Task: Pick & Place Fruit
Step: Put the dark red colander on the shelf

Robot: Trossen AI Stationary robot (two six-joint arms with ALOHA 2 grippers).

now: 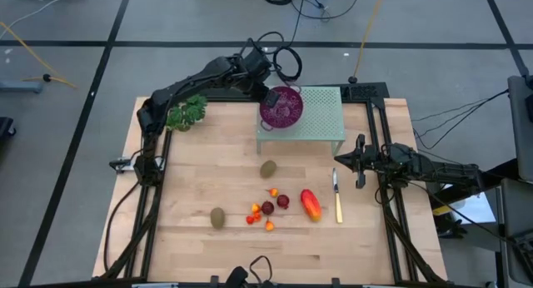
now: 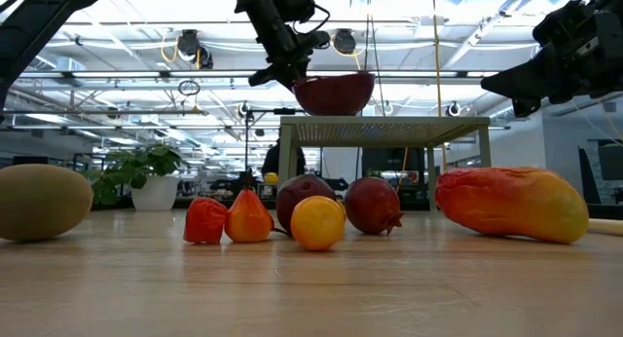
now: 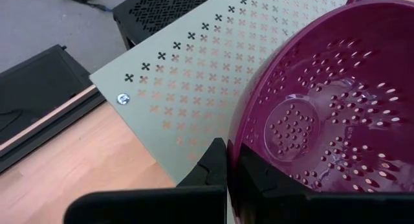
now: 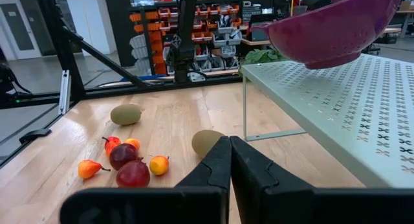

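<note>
Wooden table (image 1: 191, 246) planks carry everything, with a green leafy bunch (image 1: 186, 113) at the far left corner. Nearest the left edge among the fruit lies one olive-brown kiwi (image 1: 217, 217), alone on the bare wood. Next comes the cluster: tiny orange-red pieces (image 1: 253, 210) and two dark red round fruits (image 1: 268, 208), close together, with the second kiwi (image 1: 268, 168) farther back, just in front of the shelf. Right of the cluster lies the elongated orange-red fruit (image 1: 311, 204), and beside it a yellow-handled knife (image 1: 337, 198).

Above them, a pale green perforated shelf (image 1: 316, 113) stands at the table's far side. The left gripper (image 3: 227, 162) reaches over its left end, its fingers closed on the rim of a purple colander (image 1: 281, 106), one finger inside the wall and one outside. In the low view the colander hangs tilted, slightly above the shelf top.

At the right edge, the right gripper (image 1: 359, 161) hovers above the table near the knife, its fingers pressed together on nothing, well apart from all the fruit.
</note>
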